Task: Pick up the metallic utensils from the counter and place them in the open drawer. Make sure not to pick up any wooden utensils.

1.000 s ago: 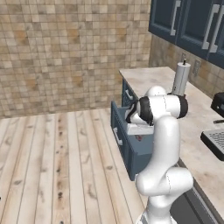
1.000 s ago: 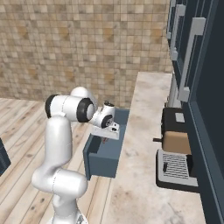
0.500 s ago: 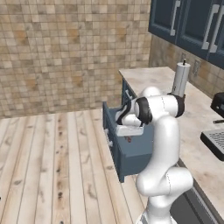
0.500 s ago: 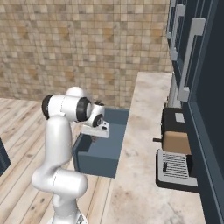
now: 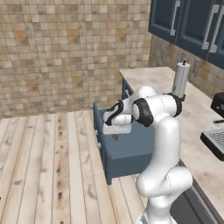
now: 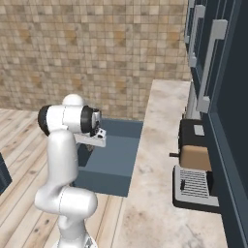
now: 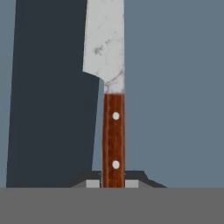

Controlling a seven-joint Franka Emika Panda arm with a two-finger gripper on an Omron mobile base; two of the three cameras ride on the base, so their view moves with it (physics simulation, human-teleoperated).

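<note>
My gripper (image 7: 113, 183) is shut on the reddish-brown handle of the knife (image 7: 113, 131), and the silver blade points away from the hand. It hangs over the slate-blue floor of the open drawer (image 7: 175, 87). From the left base, the gripper (image 5: 116, 130) sits just inside the drawer's front wall, with the knife (image 5: 116, 137) poking down below it into the open drawer (image 5: 131, 151). From the right base, the gripper (image 6: 97, 139) hovers over the left end of the drawer (image 6: 116, 160). The marbled counter (image 5: 197, 118) runs along beside it. The wooden utensils are out of view.
A tall metal cylinder (image 5: 180, 78) stands on the counter behind the arm. A black-and-brown appliance (image 6: 194, 150) and a coffee machine (image 6: 193, 186) sit further along the counter. Dark blue wall cabinets (image 5: 192, 22) hang above it. Wooden floor (image 5: 43, 166) lies in front of the drawer.
The drawer has slid further out toward the floor side. My gripper, still shut on the knife, has moved the same way with it, staying near the drawer's front wall.
</note>
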